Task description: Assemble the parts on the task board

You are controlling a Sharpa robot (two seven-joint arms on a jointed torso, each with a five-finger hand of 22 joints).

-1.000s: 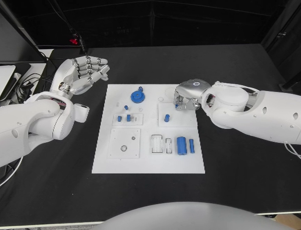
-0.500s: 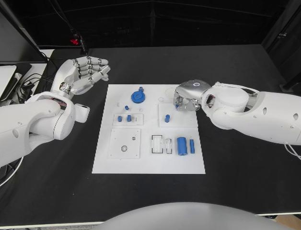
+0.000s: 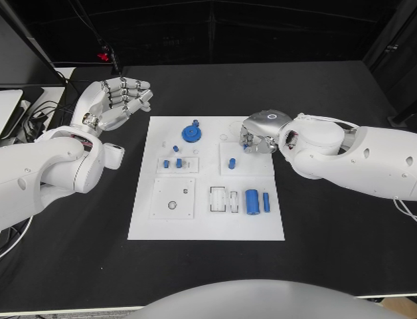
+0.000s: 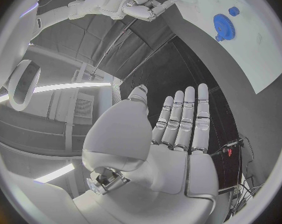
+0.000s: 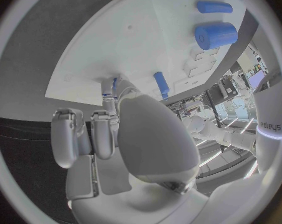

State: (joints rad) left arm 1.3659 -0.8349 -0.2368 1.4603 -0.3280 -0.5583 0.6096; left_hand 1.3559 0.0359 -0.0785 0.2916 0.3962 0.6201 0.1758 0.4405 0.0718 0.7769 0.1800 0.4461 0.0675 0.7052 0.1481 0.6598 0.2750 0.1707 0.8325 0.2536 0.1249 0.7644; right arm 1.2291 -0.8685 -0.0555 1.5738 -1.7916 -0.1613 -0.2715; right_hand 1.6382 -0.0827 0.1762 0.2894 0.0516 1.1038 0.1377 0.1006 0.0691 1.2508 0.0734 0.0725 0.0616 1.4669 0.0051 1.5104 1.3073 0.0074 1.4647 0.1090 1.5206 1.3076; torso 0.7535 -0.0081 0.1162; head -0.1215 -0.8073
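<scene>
On the black table in the head view lies one white task board, bearing one blue gear, one thick blue cylinder with one thin blue pin just beside it, and several small blue pegs, four or so, standing mid-board. The left hand hangs off the board's far left corner, fingers straight and empty. The right hand reaches down at the board's far right edge. In the left wrist view, the left hand is flat and holds nothing. In the right wrist view, the right hand has its fingertips at the board beside one blue peg; whether it pinches anything I cannot tell.
</scene>
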